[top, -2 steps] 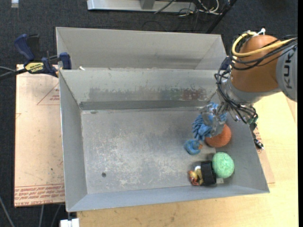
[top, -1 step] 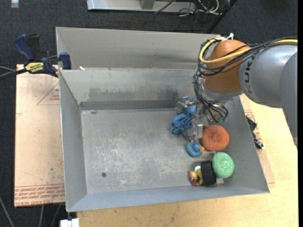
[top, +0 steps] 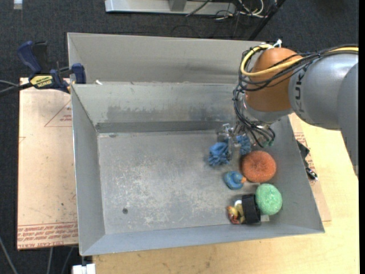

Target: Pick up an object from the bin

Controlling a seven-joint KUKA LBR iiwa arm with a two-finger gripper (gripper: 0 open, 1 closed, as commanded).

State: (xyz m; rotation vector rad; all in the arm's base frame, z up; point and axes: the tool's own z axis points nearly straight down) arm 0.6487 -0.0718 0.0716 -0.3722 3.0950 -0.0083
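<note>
My gripper (top: 232, 135) hangs low at the back right of the bin, under the arm's orange cover. Just below and left of it lies a crumpled blue thing (top: 218, 153), close to or touching the gripper. A second bit of blue (top: 244, 144) shows right beside the gripper; whether it is held I cannot tell. An orange fuzzy ball (top: 258, 166) rests a little to the front right of it.
Nearer the front right lie a small blue piece with an orange tip (top: 232, 180), a green spongy ball (top: 268, 198) and a black block with a red and yellow end (top: 243, 210). The arm reaches in over the right wall.
</note>
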